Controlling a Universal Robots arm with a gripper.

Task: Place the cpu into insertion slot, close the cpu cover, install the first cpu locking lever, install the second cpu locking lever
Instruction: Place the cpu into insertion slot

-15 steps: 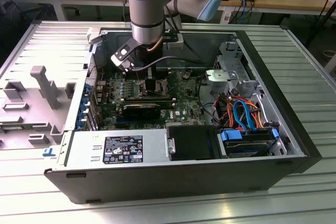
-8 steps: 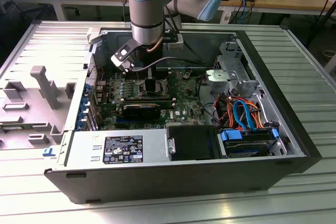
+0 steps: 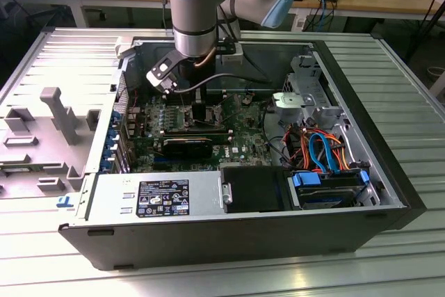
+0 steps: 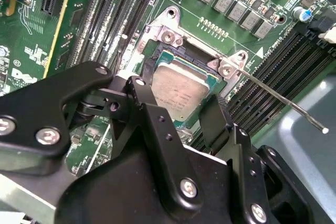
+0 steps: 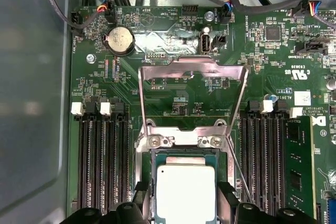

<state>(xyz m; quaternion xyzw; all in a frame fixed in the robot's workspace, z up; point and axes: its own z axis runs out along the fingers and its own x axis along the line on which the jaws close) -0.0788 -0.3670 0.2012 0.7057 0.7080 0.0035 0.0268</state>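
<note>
Black fingers [image 5: 229,203] on your arm [image 3: 198,12] are spread apart, one on each side of the cpu [image 5: 186,192]. A strip of socket rim shows between one finger and the chip, so they are clamped on nothing; you cannot tell whether the other finger touches the chip's edge. The cpu lies flat in the insertion slot [image 5: 184,156], silvery top up. The cpu cover [image 5: 191,69] stands raised on its hinge just beyond the chip, not closed over it. In the second wrist view a thin locking lever [image 4: 278,99] slants away from the socket's corner, its free end out past the memory slots [image 4: 289,61] that crowd the socket on both sides. In the exterior view your arm reaches down at upper centre into the open computer case [image 3: 243,241]. Blue and orange cables [image 3: 320,147] lie toward the exterior view's right, well apart from the socket. The case rests on a ribbed metal bench [image 3: 410,81].
</note>
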